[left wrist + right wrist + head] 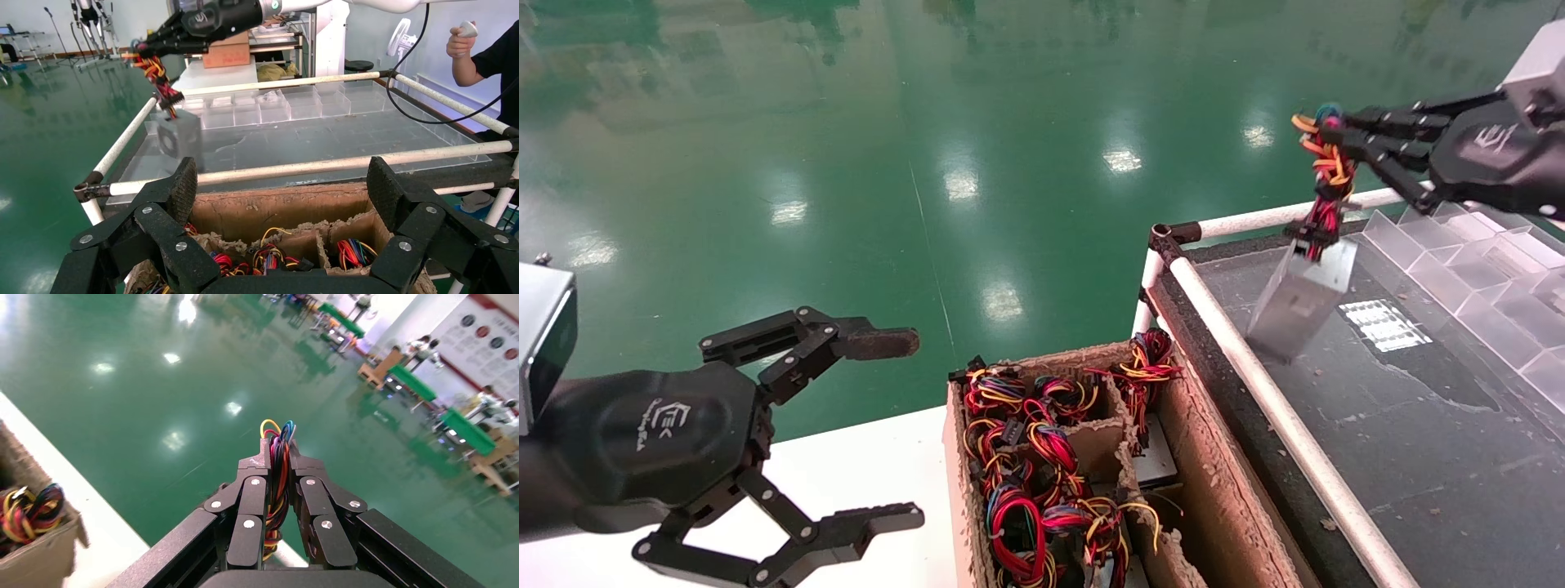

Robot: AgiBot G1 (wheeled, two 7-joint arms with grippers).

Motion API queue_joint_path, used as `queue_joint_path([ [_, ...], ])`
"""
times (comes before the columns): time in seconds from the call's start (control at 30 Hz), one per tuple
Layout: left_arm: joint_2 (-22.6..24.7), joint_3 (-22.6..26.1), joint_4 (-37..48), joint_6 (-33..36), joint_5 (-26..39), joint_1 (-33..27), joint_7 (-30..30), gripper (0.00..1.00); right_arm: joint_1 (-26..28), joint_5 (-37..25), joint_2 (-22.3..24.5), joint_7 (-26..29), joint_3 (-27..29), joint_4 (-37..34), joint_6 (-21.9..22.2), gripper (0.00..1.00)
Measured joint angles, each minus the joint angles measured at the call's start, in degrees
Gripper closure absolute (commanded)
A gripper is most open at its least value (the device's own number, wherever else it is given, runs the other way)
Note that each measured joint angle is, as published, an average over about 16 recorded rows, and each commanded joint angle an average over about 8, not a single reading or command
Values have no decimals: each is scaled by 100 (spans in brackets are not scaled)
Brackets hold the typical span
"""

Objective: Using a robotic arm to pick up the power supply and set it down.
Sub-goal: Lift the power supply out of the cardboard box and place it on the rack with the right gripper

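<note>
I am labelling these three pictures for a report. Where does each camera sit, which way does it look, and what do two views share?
Head view: on the head, looking down at the cardboard box; both arms show.
Left wrist view: on the left wrist, facing the table; left gripper open.
Right wrist view: on the right wrist, facing the green floor; right gripper clamps the wire bundle.
Shared: head and left wrist views show the power supply hanging.

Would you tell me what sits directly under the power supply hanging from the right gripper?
The power supply dangles by its wire bundle from the right gripper, above the dark tray surface by the white rail. Whether it touches is unclear.
</note>
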Motion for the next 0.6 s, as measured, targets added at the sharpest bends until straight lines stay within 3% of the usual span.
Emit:
queue_joint_path([
  [0.3,0,1,0,0,0,0,0,0,150,-105,-363,-264,-83,-551,16,100],
  [0.6,0,1,0,0,-1,0,1,0,240,-98,-854,-492,-79,-904,364,100],
])
